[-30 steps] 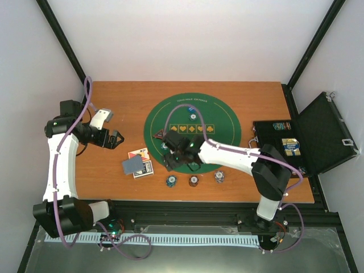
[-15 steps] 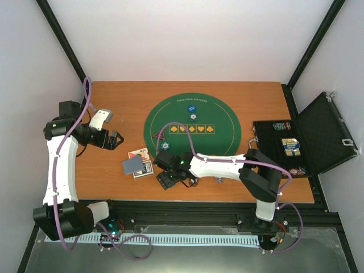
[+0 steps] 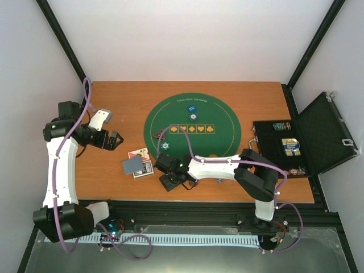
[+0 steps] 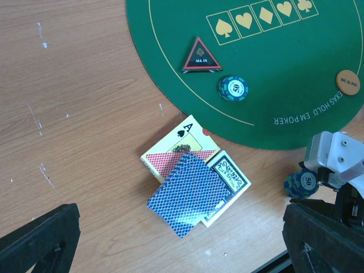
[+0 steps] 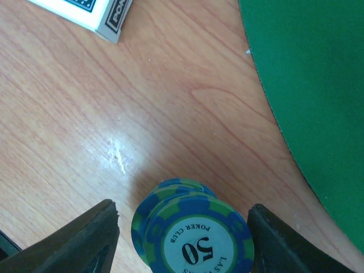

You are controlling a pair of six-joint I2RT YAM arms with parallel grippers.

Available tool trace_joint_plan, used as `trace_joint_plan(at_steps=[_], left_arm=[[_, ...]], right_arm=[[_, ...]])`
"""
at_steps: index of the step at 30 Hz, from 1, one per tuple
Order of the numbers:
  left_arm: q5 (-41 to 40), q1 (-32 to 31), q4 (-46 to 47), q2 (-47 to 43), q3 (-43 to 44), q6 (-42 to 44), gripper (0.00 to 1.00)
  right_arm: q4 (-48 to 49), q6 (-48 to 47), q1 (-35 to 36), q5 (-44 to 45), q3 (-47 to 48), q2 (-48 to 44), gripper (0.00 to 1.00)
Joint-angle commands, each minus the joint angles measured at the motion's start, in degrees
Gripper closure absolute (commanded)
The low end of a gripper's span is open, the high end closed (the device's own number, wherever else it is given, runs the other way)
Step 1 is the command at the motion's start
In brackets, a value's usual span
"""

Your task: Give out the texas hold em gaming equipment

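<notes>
My right gripper [image 3: 170, 181] is open and low over the table near the front edge; in the right wrist view it [image 5: 183, 213] straddles a short stack of teal striped "50" chips [image 5: 193, 239], with both fingers a little clear of it. The stack also shows in the left wrist view [image 4: 300, 183]. My left gripper [image 3: 114, 139] is open and empty, and it [image 4: 182, 244] hovers behind and left of a blue-backed deck of cards [image 4: 190, 193]. The deck lies across two card boxes [image 4: 179, 149]. On the green mat [image 4: 284, 62] sit a black-red triangular marker [image 4: 201, 57], a short stack of teal chips [image 4: 232, 88] and an orange disc [image 4: 347, 82]. A blue disc [image 3: 192, 106] lies farther back.
The black hard case [image 3: 310, 139] stands open at the right edge with chips and a card deck inside. The right arm lies across the front of the table and hides what is under it. A card box corner [image 5: 105, 14] lies left of the chip stack.
My right gripper has moved off the green mat, toward the front-left, and come down around the teal chip stack. The left arm has barely moved.
</notes>
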Motion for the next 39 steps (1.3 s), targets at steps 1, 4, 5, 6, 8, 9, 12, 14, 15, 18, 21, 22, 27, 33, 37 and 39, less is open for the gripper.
trace_joint_plan(at_steps=[1,4,5,6,8,9,12,14,15,18,21,22,27,33,37,39], left_arm=[[-0.06,0.33,-1.09,-1.1,0.44,-0.09,0.0],[0.01,0.32,-1.07,-1.18,0.48,-0.01,0.0],[0.03,0.35,-1.09,-1.19,0.41,-0.05,0.0],[0.0,0.33,-1.09,-1.13,0.44,-0.01,0.0],[0.03,0.3,-1.07,-1.16,0.48,0.0,0.0],[0.06,0.36,-1.11,-1.14,0.46,-0.05,0.0],[-0.02,0.35,-1.07,-1.2,0.48,-0.03,0.0],[0.05,0.3,-1.16,-1.28,0.4,0.0,0.0],[0.03,0.35,-1.17,-1.38,0.32,0.0,0.0],[0.05,0.3,-1.16,-1.34,0.12,0.09,0.0],[0.32,0.3,-1.24,-1.28,0.21,0.08,0.0],[0.37,0.3,-1.2,-1.23,0.3,0.09,0.0],[0.51,0.3,-1.42,-1.2,0.57,0.08,0.0],[0.54,0.35,-1.66,-1.28,0.66,0.25,0.0],[0.51,0.37,-1.87,-1.41,0.83,0.28,0.0],[0.51,0.3,-2.0,-1.54,0.92,0.39,0.0]], right_arm=[[1.26,0.81,0.45,0.03,-0.51,0.57,0.42],[1.1,0.85,0.45,0.44,-0.21,0.11,0.47],[1.1,0.85,0.5,0.47,-0.14,-0.15,0.48],[1.01,0.83,0.46,0.46,-0.04,-0.25,0.48],[0.83,0.77,0.41,0.52,0.3,-0.42,0.5],[0.66,0.79,0.45,0.53,0.46,-0.45,0.52],[0.47,0.77,0.5,0.63,0.7,-0.46,0.58],[0.2,0.77,0.54,0.65,0.93,-0.58,0.59],[-0.03,0.77,0.59,0.68,1.05,-0.73,0.6],[-0.73,0.6,0.71,1.03,1.74,-1.25,0.6],[-1.73,0.4,0.76,1.38,2.7,-2.06,0.64],[-2.06,0.29,0.78,1.58,2.95,-2.38,0.65],[-4.49,-0.26,0.73,3.08,4.91,-3.97,0.69],[-7.01,-1.02,-0.93,4.99,5.02,-6.49,0.69],[-6.48,-1.82,-6.46,4.94,0.93,-9.58,0.69],[-5.97,-2.68,-9.98,4.86,-1.24,-11.06,0.69]])
